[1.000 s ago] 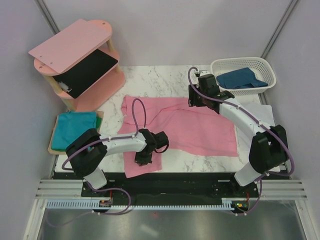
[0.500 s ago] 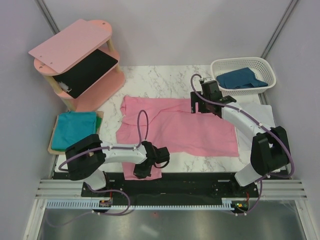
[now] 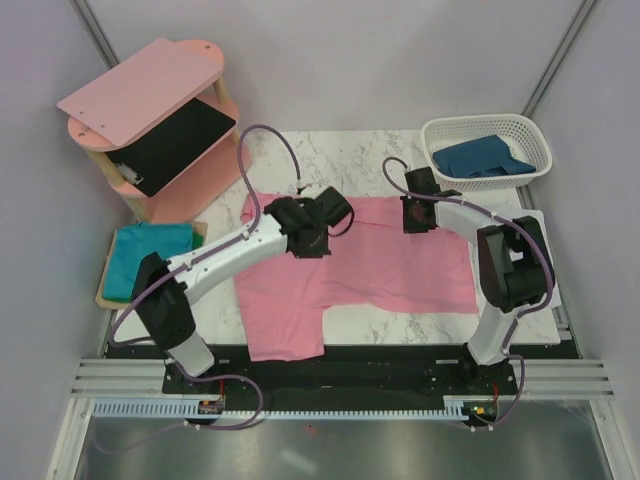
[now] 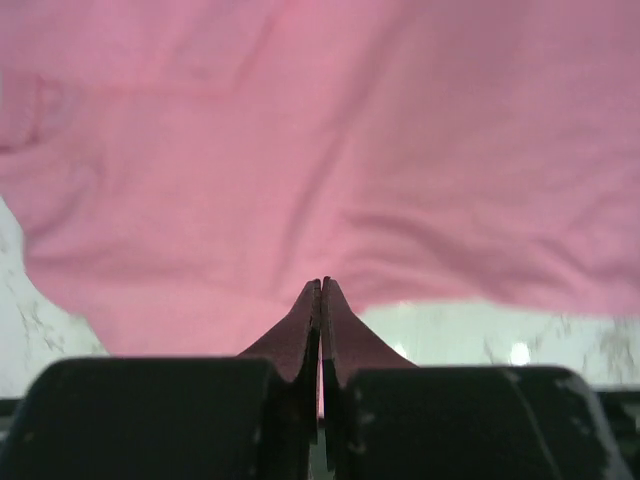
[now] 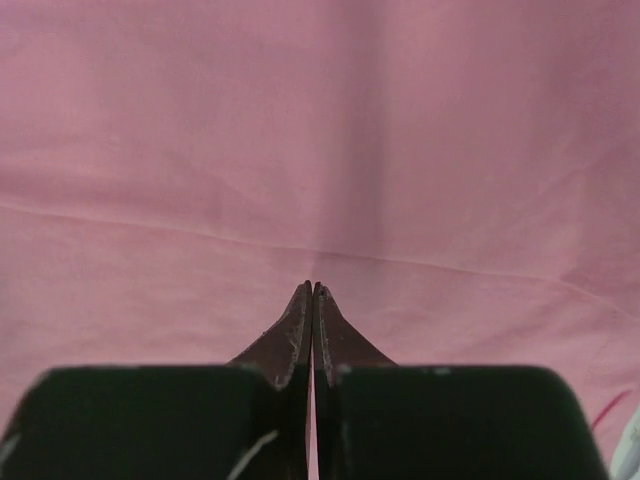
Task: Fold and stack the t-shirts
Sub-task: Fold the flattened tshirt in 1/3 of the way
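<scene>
1. Largest change: the left arm has swung away from the near hem of the pink t-shirt to its far half. The left end effector now sits over the cloth, roughly level with the right end effector and well to its left. Its jaws are clenched tip to tip, and I see no cloth caught between them.

2. Smaller change: the right end effector, gaping half a second ago, is now clenched at the far edge of the shirt. In the right wrist view a faint crease runs away from its tips. I still judge that it holds none of the pink t-shirt.

3. Meaning: the pink t-shirt lies spread on the worktop, not yet folded. I judge that straightening is finished and the first fold is starting.

4. Against the earlier frame: the near flap of the shirt, on the base side of the left end effector, lies longer and flatter. The teal t-shirt, far left of the left end effector, is unmoved. So is the dark blue t-shirt in the basket, beyond the right end effector.
</scene>
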